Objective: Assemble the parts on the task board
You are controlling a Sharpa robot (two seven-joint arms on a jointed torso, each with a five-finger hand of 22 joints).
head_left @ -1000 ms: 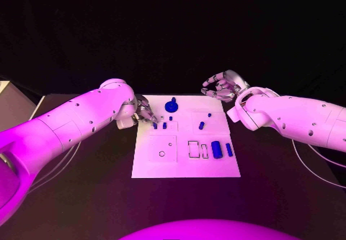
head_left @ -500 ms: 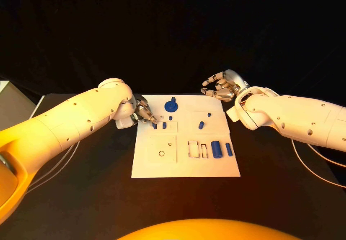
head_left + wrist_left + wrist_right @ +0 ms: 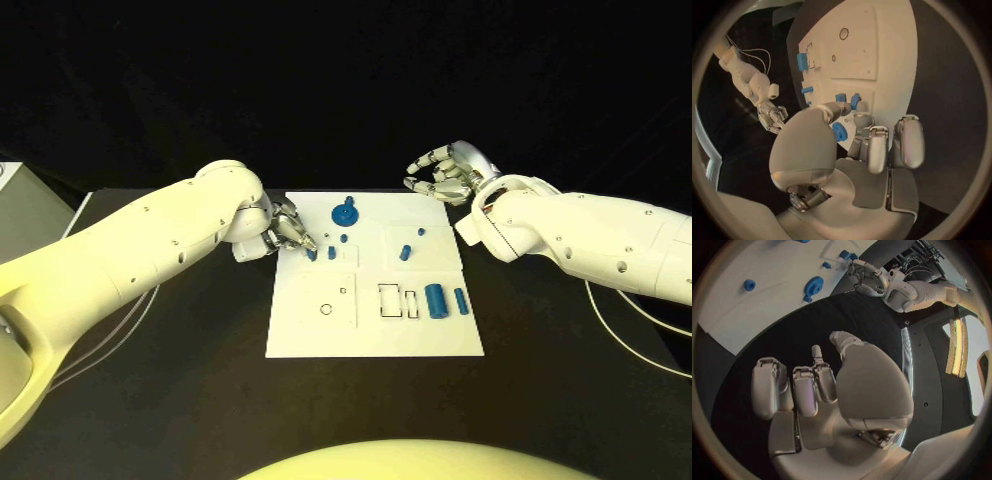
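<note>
Head view | task board (image 3: 372, 330): eight blue parts (image 3: 434, 300) | left hand (image 3: 289, 233) fingertips on one | right hand (image 3: 444, 172) curled, empty

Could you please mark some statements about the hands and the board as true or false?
1. The left hand is at the board's left edge, fingers by a small blue part. True.
2. The right hand holds the round blue part. False: it hangs empty beyond the board's far right corner, fingers curled.
3. Two blue cylinders lie on the board's right side. True.
4. The board is black. False: it is white; the table is black.
</note>
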